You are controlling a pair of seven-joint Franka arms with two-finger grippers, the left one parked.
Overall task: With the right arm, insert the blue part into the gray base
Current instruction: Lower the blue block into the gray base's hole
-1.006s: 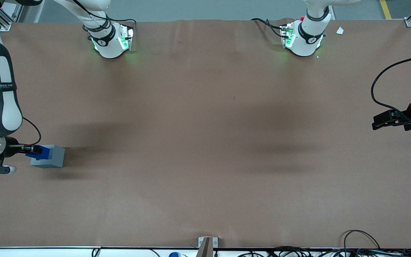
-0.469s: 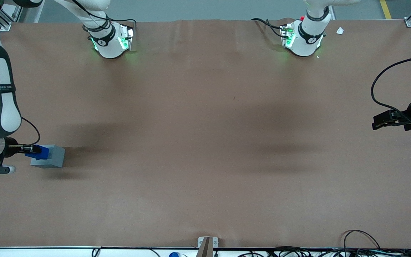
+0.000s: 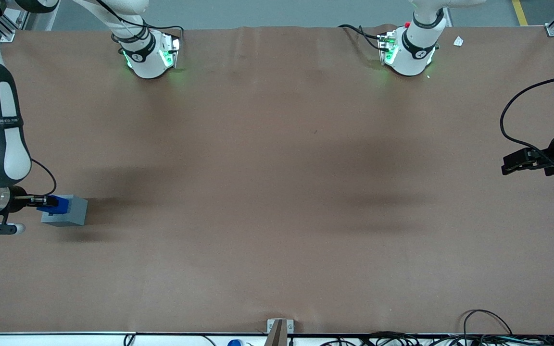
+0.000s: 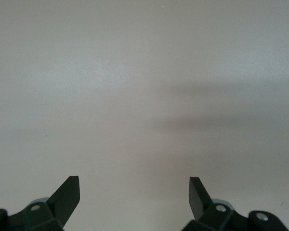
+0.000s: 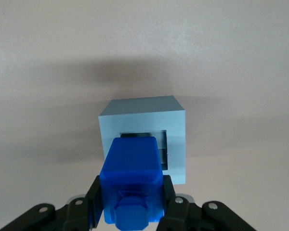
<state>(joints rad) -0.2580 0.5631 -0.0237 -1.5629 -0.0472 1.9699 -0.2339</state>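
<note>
Front view: gripper (image 3: 41, 201) at working arm's end of table, closed on blue part (image 3: 56, 204), held over gray base (image 3: 68, 211).
Handling: blue part looks rigid, light, smooth plastic; flat side faces suit the grip.
Orientation: stud faces gripper; long axis points into recess (image 5: 161, 147), not yet seated.

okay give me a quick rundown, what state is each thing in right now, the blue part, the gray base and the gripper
Blue part: held in the gripper, above the base's recess, not yet seated.
Gray base: upright on the table, recess open and partly covered by the blue part.
Gripper: shut on the blue part, over the base at the working arm's end of the table.
</note>
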